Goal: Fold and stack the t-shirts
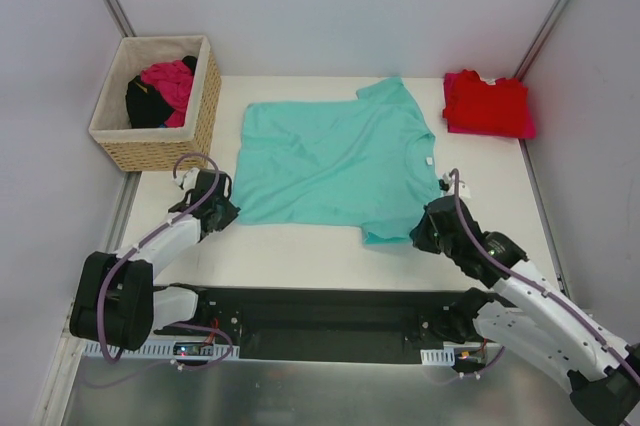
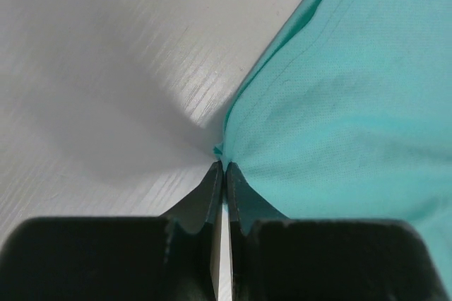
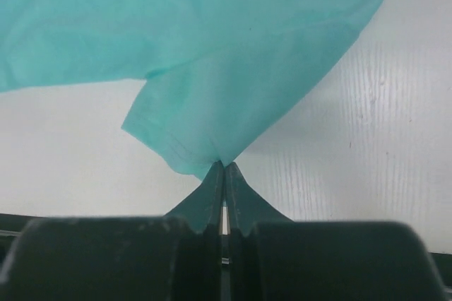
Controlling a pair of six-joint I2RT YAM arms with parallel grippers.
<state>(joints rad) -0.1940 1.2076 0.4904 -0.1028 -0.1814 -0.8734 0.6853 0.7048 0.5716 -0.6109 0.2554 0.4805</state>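
A teal t-shirt [image 1: 335, 161] lies spread flat in the middle of the white table, its sleeves to the right. My left gripper [image 1: 228, 214] is shut on the shirt's near left corner; in the left wrist view the teal cloth [image 2: 339, 89] bunches right at the closed tips [image 2: 224, 165]. My right gripper [image 1: 418, 234] is shut on the edge of the near sleeve, and the right wrist view shows the sleeve [image 3: 233, 96] pinched at the tips [image 3: 224, 164]. A folded red t-shirt [image 1: 485, 102] lies on a magenta-pink one [image 1: 524, 130] at the back right corner.
A wicker basket [image 1: 160, 151] at the back left holds a crumpled magenta garment [image 1: 172, 84] and a black one [image 1: 147, 104]. Grey walls close in the table on three sides. A black base plate [image 1: 320, 324] runs along the near edge.
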